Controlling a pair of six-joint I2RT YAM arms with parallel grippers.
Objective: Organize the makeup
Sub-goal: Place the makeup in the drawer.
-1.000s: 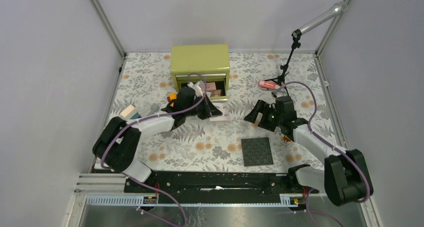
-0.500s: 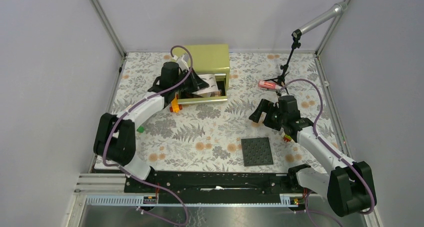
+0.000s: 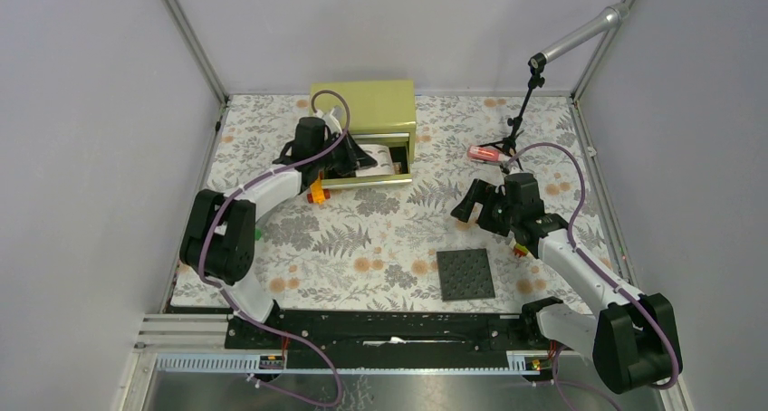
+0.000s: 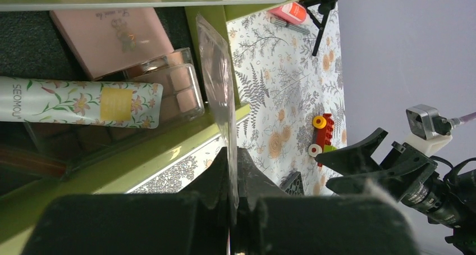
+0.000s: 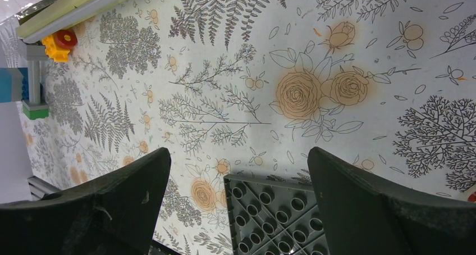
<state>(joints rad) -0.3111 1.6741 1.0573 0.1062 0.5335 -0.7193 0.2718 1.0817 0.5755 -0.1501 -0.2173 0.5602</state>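
Observation:
My left gripper (image 4: 231, 154) is shut on the edge of a thin flat clear packet (image 4: 216, 75), held edge-on over the open drawer (image 3: 380, 177) of a yellow-green box (image 3: 362, 108). In the drawer lie a pink square compact (image 4: 109, 39), a floral cream tube (image 4: 78, 102) and a clear case of peach blocks (image 4: 174, 89). A pink-red tube (image 3: 484, 154) lies on the floral mat at the back right, a thin pencil (image 4: 289, 23) beside it. My right gripper (image 5: 238, 159) hangs open and holds nothing, above the mat near the corner of the dark studded plate (image 5: 275, 215).
An orange toy car (image 3: 316, 192) sits by the drawer's left front corner. A black stand (image 3: 516, 126) rises next to the pink-red tube. A red toy piece (image 3: 519, 248) lies under the right arm; a small green block (image 3: 256, 234) lies at the left.
My left arm swung from the mat's middle back to the drawer, carrying the flat packet. The right arm drew back slightly to the right and stayed open.

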